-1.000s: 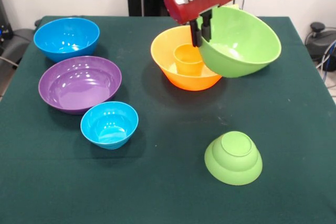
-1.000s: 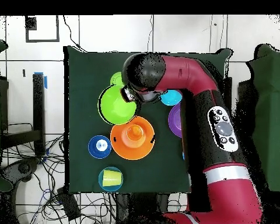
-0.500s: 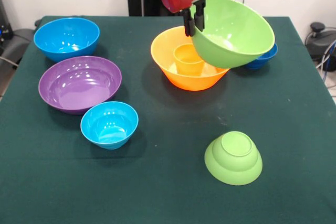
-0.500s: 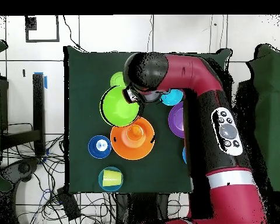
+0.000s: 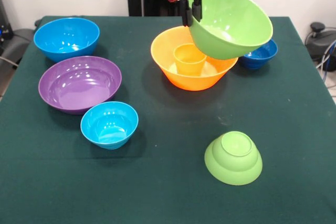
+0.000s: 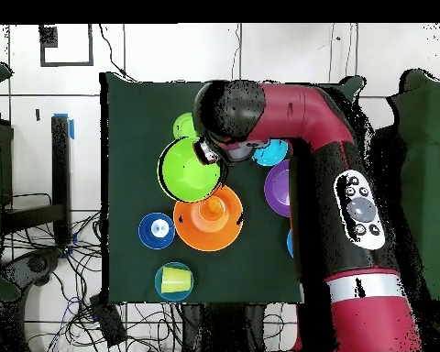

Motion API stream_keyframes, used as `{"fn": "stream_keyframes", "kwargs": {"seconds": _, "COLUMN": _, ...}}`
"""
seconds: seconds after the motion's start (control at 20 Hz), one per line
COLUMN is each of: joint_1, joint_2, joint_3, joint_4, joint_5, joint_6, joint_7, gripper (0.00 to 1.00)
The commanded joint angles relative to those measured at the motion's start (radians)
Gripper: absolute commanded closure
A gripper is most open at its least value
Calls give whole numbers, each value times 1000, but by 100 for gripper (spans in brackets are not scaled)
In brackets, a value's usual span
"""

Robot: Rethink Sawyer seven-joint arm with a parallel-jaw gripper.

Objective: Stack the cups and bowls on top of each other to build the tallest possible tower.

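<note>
My gripper [image 5: 191,11] is shut on the rim of the large lime green bowl [image 5: 231,22] and holds it tilted in the air, above the right side of the large orange bowl [image 5: 173,72]. The opaque orange cup [image 5: 189,59] stands upright inside the orange bowl. In the overhead view the gripper [image 6: 208,151] grips the green bowl [image 6: 187,170], which overlaps the orange bowl [image 6: 208,229]. The pale yellow cup [image 6: 174,279] sits in a small light blue bowl [image 6: 159,286] near the robot's base. A small lime green bowl [image 5: 233,157] lies upside down at the front.
A large blue bowl [image 5: 66,38], a purple bowl [image 5: 80,83] and a small light blue bowl [image 5: 109,124] stand on the left. A small dark blue bowl [image 5: 258,55] sits right of the orange bowl. The arm [image 6: 324,165] covers the overhead view's right side.
The gripper has risen and shifted slightly left in the front view, carrying the lime green bowl higher. The dark blue bowl behind it has come into sight.
</note>
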State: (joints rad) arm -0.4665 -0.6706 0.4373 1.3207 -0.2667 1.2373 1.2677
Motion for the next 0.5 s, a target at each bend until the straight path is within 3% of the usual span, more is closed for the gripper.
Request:
{"fn": "stream_keyframes", "kwargs": {"seconds": 0.05, "joint_1": -10, "joint_2": 30, "joint_3": -22, "joint_4": 7, "joint_5": -78, "joint_6": 112, "joint_7": -66, "gripper": 100}}
{"fn": "stream_keyframes", "kwargs": {"seconds": 0.5, "joint_1": -10, "joint_2": 59, "joint_3": -15, "joint_4": -21, "joint_5": -108, "joint_6": 129, "joint_7": -73, "gripper": 100}}
